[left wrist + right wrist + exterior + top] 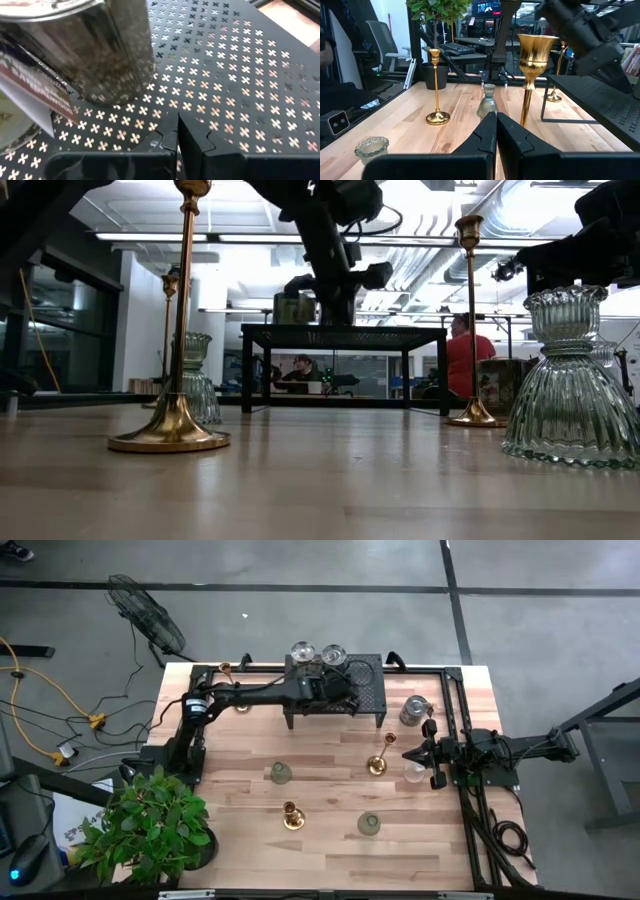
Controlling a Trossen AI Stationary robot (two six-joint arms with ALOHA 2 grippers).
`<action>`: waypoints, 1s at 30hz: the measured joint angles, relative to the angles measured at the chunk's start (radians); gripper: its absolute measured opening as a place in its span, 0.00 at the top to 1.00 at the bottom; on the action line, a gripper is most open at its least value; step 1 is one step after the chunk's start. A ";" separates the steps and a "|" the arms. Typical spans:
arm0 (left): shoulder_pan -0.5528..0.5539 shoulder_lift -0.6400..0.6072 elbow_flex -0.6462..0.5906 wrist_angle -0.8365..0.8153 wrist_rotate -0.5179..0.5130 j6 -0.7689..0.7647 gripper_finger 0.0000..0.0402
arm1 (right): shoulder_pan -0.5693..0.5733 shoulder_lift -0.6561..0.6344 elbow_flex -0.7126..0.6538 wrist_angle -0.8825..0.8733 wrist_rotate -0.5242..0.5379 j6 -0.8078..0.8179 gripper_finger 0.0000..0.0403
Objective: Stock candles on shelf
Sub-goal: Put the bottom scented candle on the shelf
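The black mesh shelf (365, 675) stands at the table's far middle. Two round glass jar candles (303, 652) (333, 655) stand at its far edge. My left gripper (177, 132) is shut and empty just over the mesh top (225, 75), next to a grey jar candle (95, 50) standing on the mesh. My right gripper (496, 122) is shut and empty high over the table at the right, pointing at a tall brass candlestick (534, 55) (378, 762). A clear glass holder (414, 772) stands beside it.
On the table stand more brass candlesticks (291, 815) (225, 668), ribbed glass holders (281, 773) (369, 824) and a jar candle (413, 710) right of the shelf. A potted plant (150, 825) stands at the near left corner. People sit in the room behind (470, 345).
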 joint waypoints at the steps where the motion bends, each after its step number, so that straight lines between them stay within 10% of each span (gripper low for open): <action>1: 0.007 0.000 0.000 0.000 0.009 0.000 0.99 | 0.000 0.000 0.000 0.000 0.000 0.000 0.99; 30: 0.073 0.002 0.000 0.080 -0.056 0.059 0.99 | 0.000 0.000 0.000 0.000 0.000 0.000 0.99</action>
